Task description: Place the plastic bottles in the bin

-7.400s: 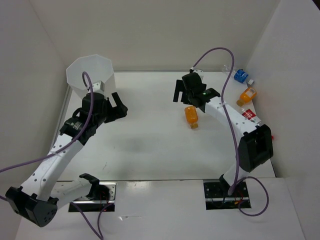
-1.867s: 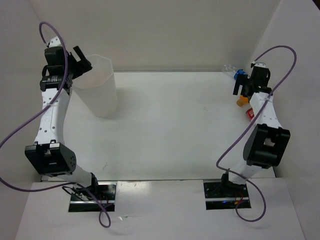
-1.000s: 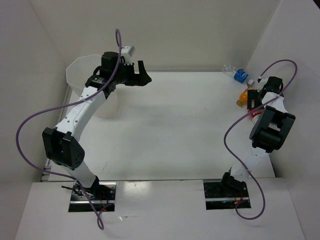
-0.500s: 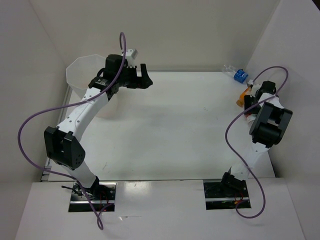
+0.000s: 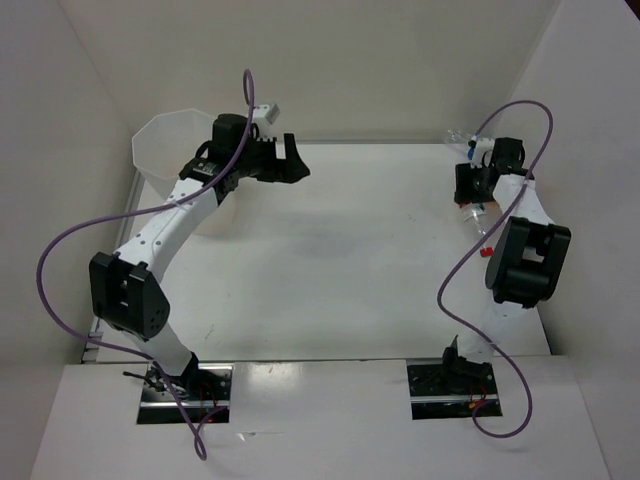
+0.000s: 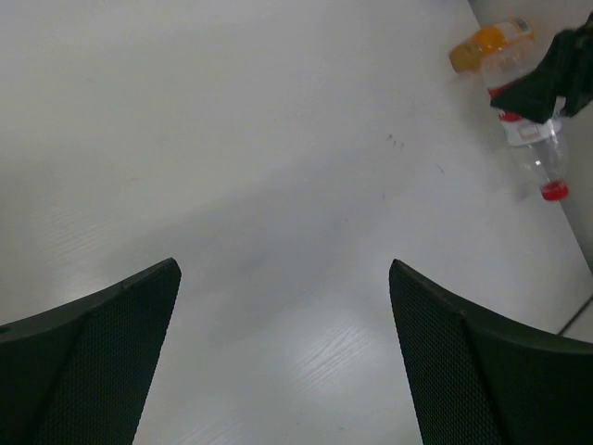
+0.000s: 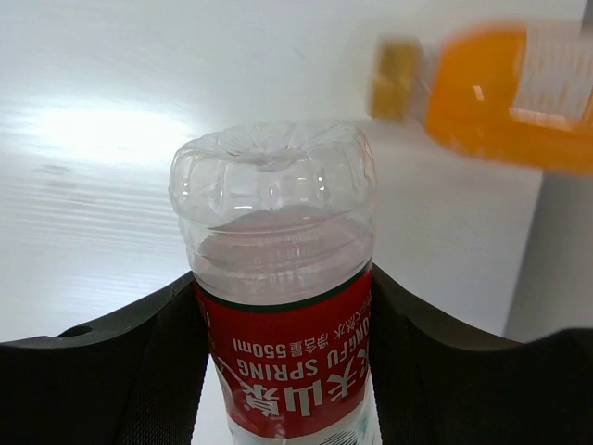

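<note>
My right gripper (image 7: 283,289) is shut on a clear plastic bottle with a red label (image 7: 278,343); its ribbed base points toward the camera. In the top view this gripper (image 5: 472,195) is at the far right, and the bottle (image 5: 480,220) hangs toward its red cap (image 5: 489,250). An orange bottle (image 7: 505,93) lies just beyond, blurred; the left wrist view shows it too (image 6: 489,42). A clear bottle with a blue label (image 5: 458,137) lies in the far right corner. My left gripper (image 5: 290,163) is open and empty, right of the white bin (image 5: 150,135).
White walls close the table (image 5: 340,250) on the left, back and right. The right wall stands close beside the bottles. My left arm crosses in front of the bin's right side. A purple cable loops over each arm.
My right gripper has shut on the red-labelled bottle and swung it left, away from the right wall. The left arm has hardly moved and stays open.
</note>
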You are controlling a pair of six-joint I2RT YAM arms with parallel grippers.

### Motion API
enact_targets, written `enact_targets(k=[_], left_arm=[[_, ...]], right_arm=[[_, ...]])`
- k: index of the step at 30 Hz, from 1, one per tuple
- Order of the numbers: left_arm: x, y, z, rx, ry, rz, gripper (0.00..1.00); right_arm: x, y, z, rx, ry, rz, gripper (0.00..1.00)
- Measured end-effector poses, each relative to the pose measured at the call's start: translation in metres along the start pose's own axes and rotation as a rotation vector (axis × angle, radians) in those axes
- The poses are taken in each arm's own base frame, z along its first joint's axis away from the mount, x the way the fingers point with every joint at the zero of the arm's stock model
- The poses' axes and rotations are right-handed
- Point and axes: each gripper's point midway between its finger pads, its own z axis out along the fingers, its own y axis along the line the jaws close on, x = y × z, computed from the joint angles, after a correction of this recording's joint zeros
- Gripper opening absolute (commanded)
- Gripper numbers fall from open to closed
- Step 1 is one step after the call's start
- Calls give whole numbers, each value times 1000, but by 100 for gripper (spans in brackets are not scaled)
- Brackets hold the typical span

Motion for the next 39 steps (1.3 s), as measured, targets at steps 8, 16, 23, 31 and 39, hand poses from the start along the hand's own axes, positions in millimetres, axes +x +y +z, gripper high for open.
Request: enact_targets(k=[8, 16, 23, 31, 39], left_arm=[[28, -42, 7, 217, 41, 29, 100], [19, -115, 4, 449, -29, 81, 100], [11, -141, 8, 485, -61, 125, 100], [28, -145, 38, 456, -3, 119, 100], [36, -149, 46, 462, 19, 117, 88]], right_arm=[[-155, 159, -140, -393, -554, 80, 54], [-170, 308, -193, -880, -490, 313, 54], [-166, 326, -197, -970, -404, 515, 55], [-179, 331, -217, -1038, -417, 598, 55], [-175, 347, -222, -1076, -393, 604, 58]])
